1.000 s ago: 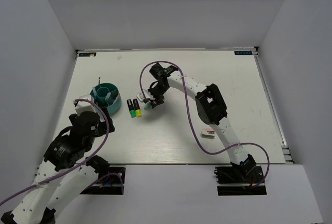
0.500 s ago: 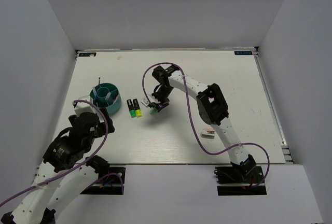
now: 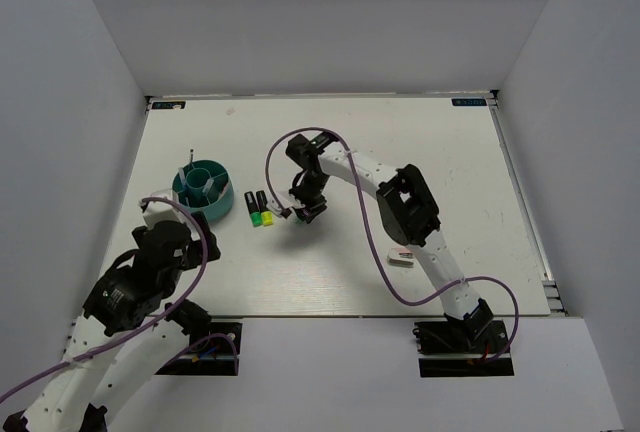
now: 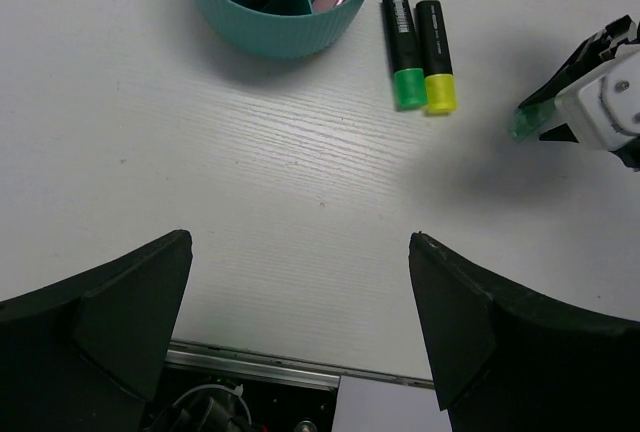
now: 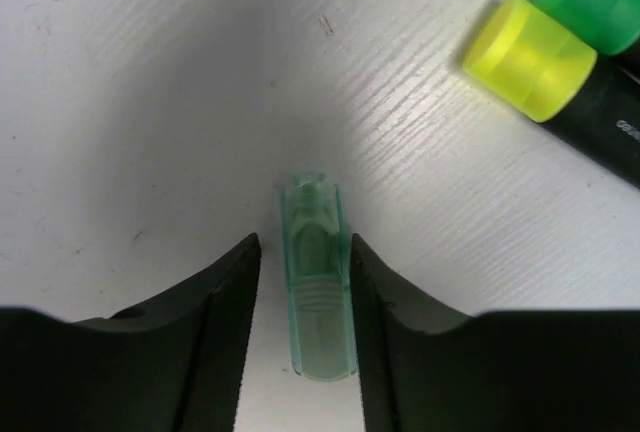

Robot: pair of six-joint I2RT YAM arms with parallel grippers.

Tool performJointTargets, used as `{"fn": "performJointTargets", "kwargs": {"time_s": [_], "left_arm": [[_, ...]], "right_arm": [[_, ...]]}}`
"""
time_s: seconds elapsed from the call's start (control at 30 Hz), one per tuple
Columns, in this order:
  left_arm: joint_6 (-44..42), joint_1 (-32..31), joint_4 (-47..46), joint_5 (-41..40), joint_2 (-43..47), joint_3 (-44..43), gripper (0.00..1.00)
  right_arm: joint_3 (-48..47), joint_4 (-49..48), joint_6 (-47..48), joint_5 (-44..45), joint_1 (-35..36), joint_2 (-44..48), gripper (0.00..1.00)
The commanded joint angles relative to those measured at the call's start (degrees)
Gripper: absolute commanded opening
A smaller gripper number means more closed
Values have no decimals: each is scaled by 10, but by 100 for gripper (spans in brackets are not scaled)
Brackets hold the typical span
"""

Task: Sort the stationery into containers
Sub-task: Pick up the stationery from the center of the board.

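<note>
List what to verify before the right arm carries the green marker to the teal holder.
1. Pale green translucent marker sits between the fingers of the right gripper: ok.
2. Fingers clamped firmly on it: cannot tell.
3. Round teal plastic holder upright, top open: ok.
4. Straight path to the holder free: not ok; two black highlighters with green and yellow caps lie between, so a lift over them looks needed.
5. Left gripper open, empty, short of the holder: ok.
6. Everything else sorted: not ok; pink-and-white block lies outside it.
</note>
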State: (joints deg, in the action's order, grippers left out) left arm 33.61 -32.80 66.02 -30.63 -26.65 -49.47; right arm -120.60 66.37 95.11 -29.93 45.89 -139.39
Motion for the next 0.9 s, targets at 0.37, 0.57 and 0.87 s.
{"fn": "performJointTargets", "kwargs": {"time_s": [0.37, 0.57, 0.87], "left_arm": [[15, 0, 22, 0, 21, 3, 100], [7, 0, 18, -4, 24, -18, 100], [-6, 2, 11, -17, 32, -48, 100]], "right_arm": [[21, -20, -148, 21, 26, 19, 13], [8, -151, -386, -79, 32, 91, 7], [-30, -583, -794, -131, 32, 98, 0]]}}
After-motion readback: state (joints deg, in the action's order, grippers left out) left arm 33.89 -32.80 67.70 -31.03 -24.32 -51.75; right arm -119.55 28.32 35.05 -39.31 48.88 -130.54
